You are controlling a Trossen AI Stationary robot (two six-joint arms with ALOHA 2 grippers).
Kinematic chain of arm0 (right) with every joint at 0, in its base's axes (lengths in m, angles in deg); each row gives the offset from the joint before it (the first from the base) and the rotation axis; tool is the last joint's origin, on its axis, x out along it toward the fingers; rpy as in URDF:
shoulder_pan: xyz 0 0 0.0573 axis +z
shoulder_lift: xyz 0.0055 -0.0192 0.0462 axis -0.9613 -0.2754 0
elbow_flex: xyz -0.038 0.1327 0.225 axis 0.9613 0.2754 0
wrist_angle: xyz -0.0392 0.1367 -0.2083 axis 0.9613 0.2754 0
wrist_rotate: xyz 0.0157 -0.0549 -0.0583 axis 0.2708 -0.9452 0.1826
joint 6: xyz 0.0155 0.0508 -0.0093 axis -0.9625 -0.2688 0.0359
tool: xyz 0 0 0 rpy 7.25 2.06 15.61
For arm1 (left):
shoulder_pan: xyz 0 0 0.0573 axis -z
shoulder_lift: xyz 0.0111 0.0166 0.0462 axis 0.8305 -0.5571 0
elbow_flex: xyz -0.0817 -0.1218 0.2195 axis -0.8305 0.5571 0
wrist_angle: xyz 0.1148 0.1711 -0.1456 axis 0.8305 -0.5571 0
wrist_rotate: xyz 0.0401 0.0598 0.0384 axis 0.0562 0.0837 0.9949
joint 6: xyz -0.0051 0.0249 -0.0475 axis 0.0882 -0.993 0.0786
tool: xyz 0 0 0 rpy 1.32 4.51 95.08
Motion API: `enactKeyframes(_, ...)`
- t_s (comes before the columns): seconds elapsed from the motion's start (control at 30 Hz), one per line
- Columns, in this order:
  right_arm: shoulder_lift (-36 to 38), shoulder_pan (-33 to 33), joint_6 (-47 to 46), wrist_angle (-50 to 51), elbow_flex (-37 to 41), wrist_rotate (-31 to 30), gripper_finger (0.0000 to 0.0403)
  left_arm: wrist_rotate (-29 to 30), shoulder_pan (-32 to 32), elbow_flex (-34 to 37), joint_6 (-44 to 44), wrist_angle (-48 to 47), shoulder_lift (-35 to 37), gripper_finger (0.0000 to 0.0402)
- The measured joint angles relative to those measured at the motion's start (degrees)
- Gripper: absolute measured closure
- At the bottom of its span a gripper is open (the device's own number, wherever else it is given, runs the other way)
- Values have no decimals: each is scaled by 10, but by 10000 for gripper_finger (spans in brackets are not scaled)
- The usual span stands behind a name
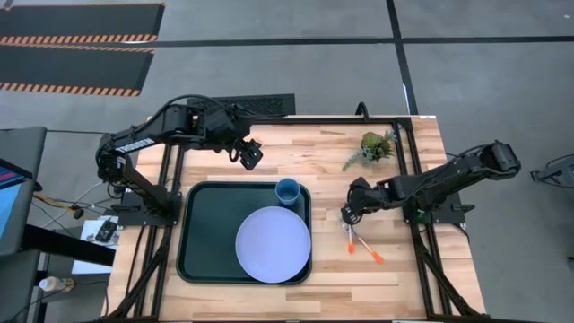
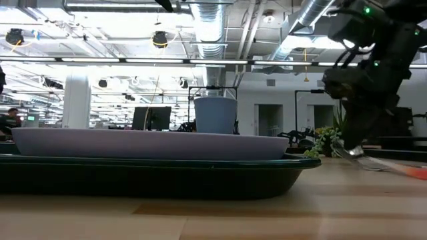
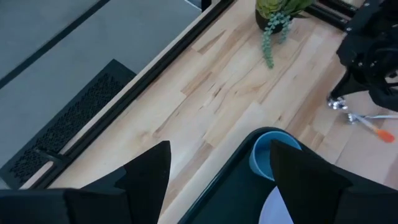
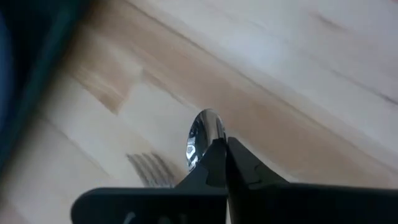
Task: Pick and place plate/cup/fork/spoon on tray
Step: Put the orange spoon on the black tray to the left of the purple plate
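Note:
The dark green-black tray (image 1: 202, 242) lies on the wooden table. The pale lavender-blue plate (image 1: 273, 244) lies flat in its right half. The blue cup (image 1: 288, 191) stands upright in the tray's far right corner. The spoon (image 4: 200, 134) and the fork (image 4: 149, 169) lie right of the tray, their orange handles (image 1: 363, 247) toward the near edge. My right gripper (image 1: 348, 213) is down at their metal ends, shut on the spoon. My left gripper (image 1: 251, 152) is open and empty, above the table beyond the tray's far edge. My right gripper pinches the spoon between its two fingertips, just behind the bowl (image 4: 205, 138), which sticks out past the tips. The fingers come from above, slanting down from the table's right. In the low view the orange handle end (image 2: 413, 172) lies low by the table top.
A small potted plant (image 1: 377, 146) stands at the table's far right. The fork's tines (image 4: 149, 169) lie on the wood right beside the spoon's bowl. Black frame rails run along the table's left, far and right edges.

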Motion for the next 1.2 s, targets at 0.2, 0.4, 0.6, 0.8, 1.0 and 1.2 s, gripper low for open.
enactKeyframes(0.2, 46, -4, 2, 33, -25, -24, 399, -23, 0, 12, 12, 32, 0, 145)
enactKeyframes(0.4, 106, -4, 39, 33, -82, -88, 400, -135, -3, 68, 8, 131, 0, 145)
enactKeyframes(0.6, 120, -19, 124, 33, -161, -115, 401, -304, -39, 152, 0, 262, -6, 145)
enactKeyframes(0.8, 68, -39, 189, 21, -230, -110, 401, -425, -62, 219, 32, 413, -18, 145)
enactKeyframes(1.0, 6, -45, 229, -2, -284, -106, 401, -427, -67, 225, 32, 438, -31, 150)
enactKeyframes(1.2, -37, -46, 262, -36, -331, -91, 401, -403, -66, 224, 14, 437, -35, 163)
